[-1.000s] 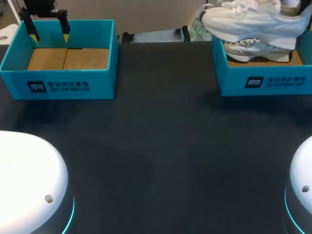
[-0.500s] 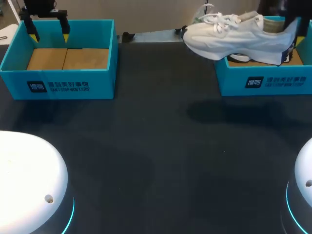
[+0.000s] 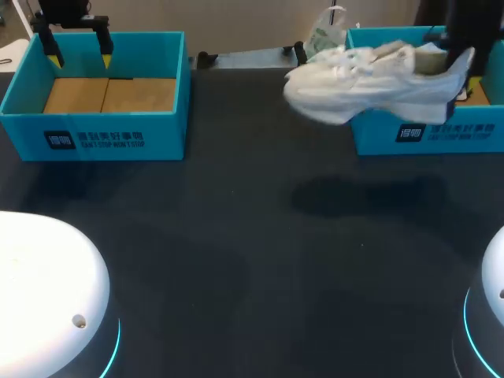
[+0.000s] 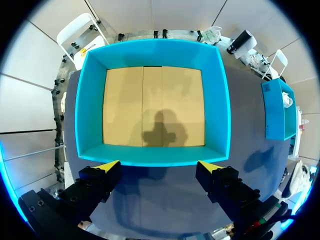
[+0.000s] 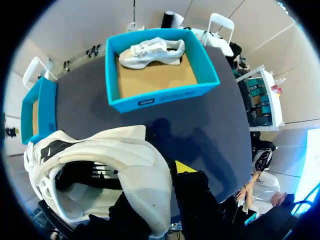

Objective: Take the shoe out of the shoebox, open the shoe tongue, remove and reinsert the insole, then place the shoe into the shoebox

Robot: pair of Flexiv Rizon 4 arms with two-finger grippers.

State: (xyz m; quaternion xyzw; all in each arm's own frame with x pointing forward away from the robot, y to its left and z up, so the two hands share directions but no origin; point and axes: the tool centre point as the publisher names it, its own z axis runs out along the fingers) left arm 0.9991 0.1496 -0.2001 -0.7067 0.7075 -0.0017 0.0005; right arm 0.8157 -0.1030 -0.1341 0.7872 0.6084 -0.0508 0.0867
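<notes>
A white sneaker (image 3: 370,83) hangs in the air above the table, toe pointing left, just in front of the teal right shoebox (image 3: 425,130). My right gripper (image 3: 461,63) is shut on its heel. In the right wrist view the heel collar (image 5: 145,185) fills the space between the fingers, and one yellow fingertip (image 5: 182,166) shows beside it. A second white sneaker (image 5: 155,52) lies in the right shoebox (image 5: 160,92). My left gripper (image 3: 79,51) stands open over the left shoebox (image 3: 94,134), nothing between its fingers (image 4: 107,166).
The left shoebox (image 4: 152,50) holds only its cardboard floor (image 4: 152,105). Dark table (image 3: 252,236) stretches between and in front of the two boxes. The white arm bases (image 3: 47,291) sit at the near corners.
My right arm has carried the sneaker left and toward me, from above the right shoebox to over the table in front of it. The left arm has not moved.
</notes>
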